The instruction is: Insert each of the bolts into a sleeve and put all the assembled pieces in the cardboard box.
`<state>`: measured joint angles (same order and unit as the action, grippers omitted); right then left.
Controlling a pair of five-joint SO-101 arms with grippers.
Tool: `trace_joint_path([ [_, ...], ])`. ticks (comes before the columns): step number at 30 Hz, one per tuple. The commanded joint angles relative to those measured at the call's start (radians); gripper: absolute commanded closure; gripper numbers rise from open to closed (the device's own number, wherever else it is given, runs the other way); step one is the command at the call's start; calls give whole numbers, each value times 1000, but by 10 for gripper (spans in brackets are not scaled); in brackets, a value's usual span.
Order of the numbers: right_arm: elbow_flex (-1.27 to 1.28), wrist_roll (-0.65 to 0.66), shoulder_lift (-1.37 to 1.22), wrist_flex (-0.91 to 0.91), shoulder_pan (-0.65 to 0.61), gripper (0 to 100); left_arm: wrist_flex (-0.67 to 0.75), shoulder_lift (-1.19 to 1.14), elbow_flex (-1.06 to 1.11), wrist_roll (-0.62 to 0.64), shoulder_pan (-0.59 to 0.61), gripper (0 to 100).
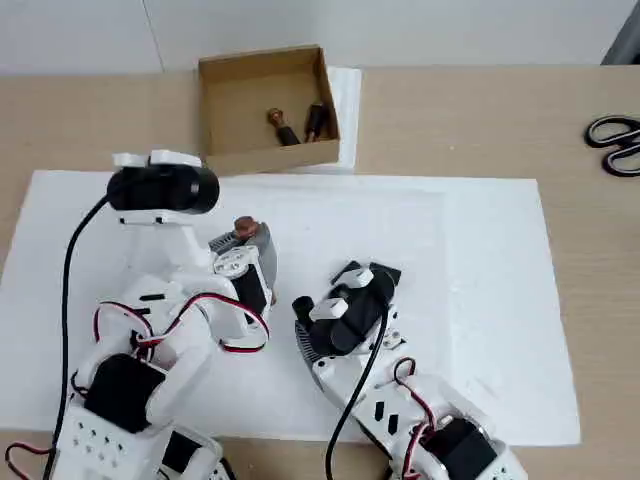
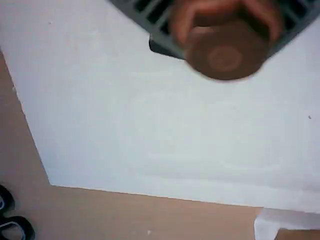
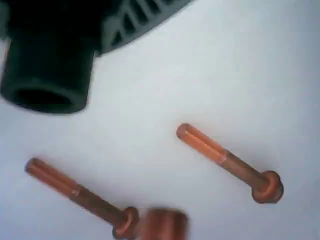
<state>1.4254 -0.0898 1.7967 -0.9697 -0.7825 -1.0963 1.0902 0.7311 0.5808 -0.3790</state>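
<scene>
My left gripper [image 1: 248, 232] is shut on a copper bolt [image 1: 244, 225], held above the white sheet just in front of the cardboard box [image 1: 215, 110]. The left wrist view looks at the bolt's round head [image 2: 225, 55] end on. My right gripper [image 1: 305, 312] is shut on a black sleeve [image 3: 47, 65] whose open end faces the sheet. Two loose copper bolts [image 3: 227, 162] [image 3: 80, 195] lie on the sheet beneath it, and a blurred copper piece [image 3: 162, 225] lies beside one of them. Two assembled pieces [image 1: 285, 127] [image 1: 318, 120] lie inside the box.
A white paper sheet [image 1: 480, 300] covers most of the wooden table [image 1: 460, 110]. Black scissors [image 1: 615, 145] lie at the far right edge. The two arms stand close together near the front of the sheet, with free room on its right half.
</scene>
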Motion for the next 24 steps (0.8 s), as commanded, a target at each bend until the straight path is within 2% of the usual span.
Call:
trace_joint_path([
  [1,-63,-12,2,-18,2,996,26,2,8,31,-2,994],
  [8,-61,-8,4,-68,2,996,25,11,56,43,-57,994],
  [15,-68,69,5,-114,-33,996,31,5,58,41,-58,994],
  [19,-66,69,5,-94,-107,996,46,3,58,41,-54,994],
  [24,-63,71,5,-8,-107,996,61,3,61,41,-52,994],
])
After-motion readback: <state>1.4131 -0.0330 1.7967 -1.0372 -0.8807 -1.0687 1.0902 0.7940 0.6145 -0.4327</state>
